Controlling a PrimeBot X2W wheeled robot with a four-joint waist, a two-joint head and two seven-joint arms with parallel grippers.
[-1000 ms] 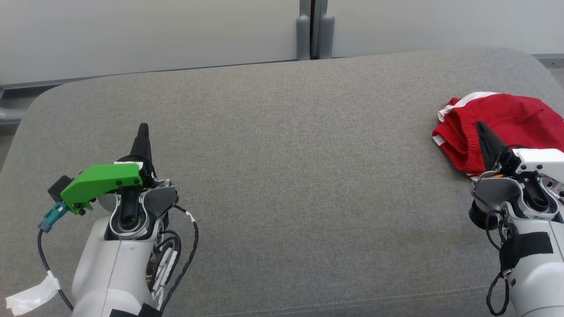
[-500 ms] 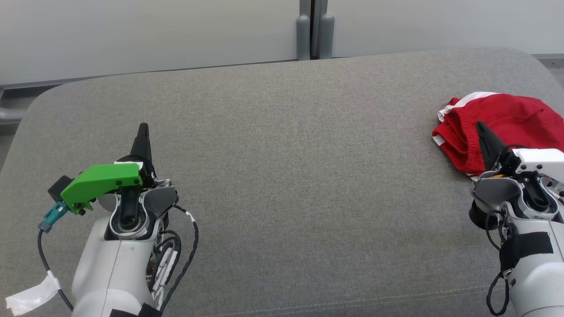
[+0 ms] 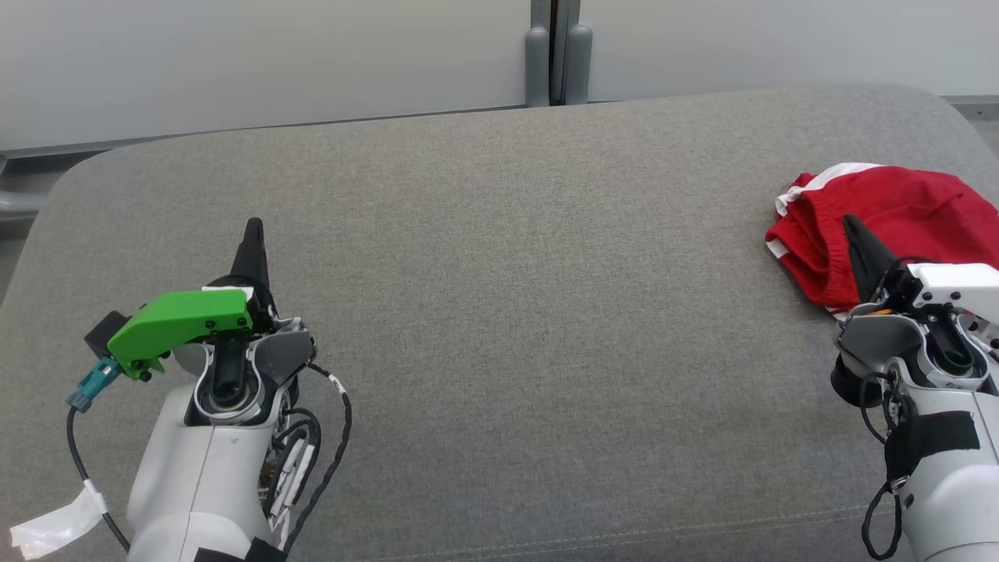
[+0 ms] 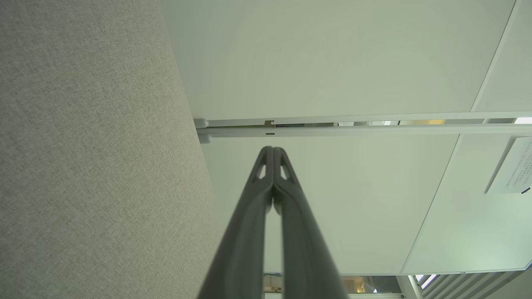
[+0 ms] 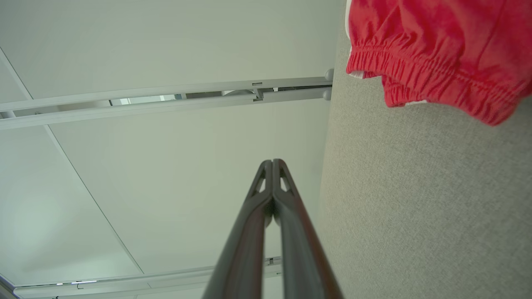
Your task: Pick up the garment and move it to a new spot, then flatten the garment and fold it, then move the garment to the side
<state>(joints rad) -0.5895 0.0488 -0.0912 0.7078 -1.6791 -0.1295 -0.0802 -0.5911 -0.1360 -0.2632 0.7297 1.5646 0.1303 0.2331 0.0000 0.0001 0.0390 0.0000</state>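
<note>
Right now your left gripper [image 3: 254,228] is clenched over the near left part of the grey cushion [image 3: 507,273], its two dark fingers pressed flat together with nothing between them. A green cover [image 3: 181,320] sits on its wrist. Your right gripper [image 3: 850,222] at the near right is clamped tight in the same way, and it too is empty. From the right wrist view you can see its fingers pointing past the cushion's edge toward the pale wall panels [image 5: 166,41]. The garment [image 3: 886,222], red with white trim, lies crumpled in a heap at the cushion's far right edge. Its gathered elastic waistband faces the right gripper. In the head view the right fingertips overlap the garment's near edge, while the wrist view shows the cloth off to one side of them, not gripped. The middle of the cushion, between your two arms, is bare grey fabric.
</note>
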